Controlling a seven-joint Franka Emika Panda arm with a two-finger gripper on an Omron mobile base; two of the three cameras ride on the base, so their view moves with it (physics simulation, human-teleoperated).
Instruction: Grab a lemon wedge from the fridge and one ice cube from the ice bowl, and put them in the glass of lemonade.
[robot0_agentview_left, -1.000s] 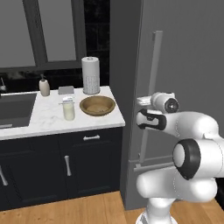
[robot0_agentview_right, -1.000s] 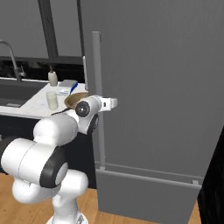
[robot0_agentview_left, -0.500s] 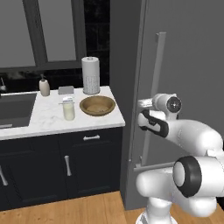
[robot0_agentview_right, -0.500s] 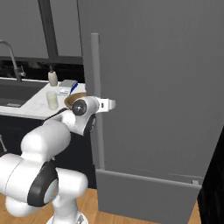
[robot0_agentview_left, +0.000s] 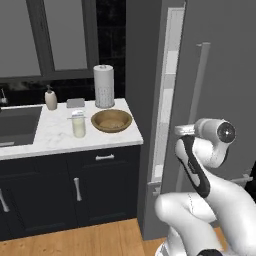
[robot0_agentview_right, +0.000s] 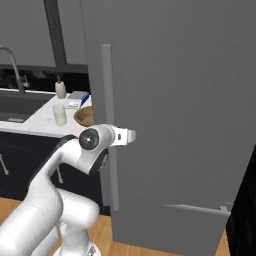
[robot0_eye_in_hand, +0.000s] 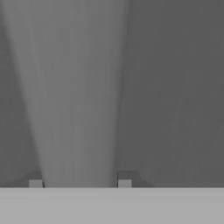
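The claw (robot0_eye_in_hand: 80, 181) is clamped around the fridge's handle (robot0_agentview_right: 110, 125), one finger (robot0_eye_in_hand: 36, 180) on each side of the bar, pressed right against it, and the hand view is up close on that grey bar with the door face behind it. From the right base view the claw (robot0_agentview_right: 129, 135) sits on the handle a little below its middle, and the long vertical bar runs above and below it. From the left base view the hand (robot0_agentview_left: 186, 131) meets the bar at the same height. The fridge (robot0_agentview_right: 190, 100) door (robot0_agentview_left: 220, 75) stands ajar: a bright strip of white interior (robot0_agentview_left: 167, 95) shows along the door's edge, just to the claw's left in the left base view. What lies on the shelves I cannot tell from here, so no sighting of the lemon wedge.

Further to the left of the claw, well apart from it, the counter (robot0_agentview_left: 50, 137) carries the rest. Nearest the fridge is the ice bowl (robot0_agentview_left: 111, 120), brown and shallow. Just beyond it stands the glass of lemonade (robot0_agentview_left: 78, 124), upright, close to the bowl but not touching. Behind the bowl rises a paper-towel roll (robot0_agentview_left: 104, 86), and further along sit a small grey box (robot0_agentview_left: 75, 103) and a soap dispenser (robot0_agentview_left: 51, 98). Past them is the sink (robot0_agentview_left: 15, 125). Dark cabinets (robot0_agentview_left: 70, 190) run under the counter.
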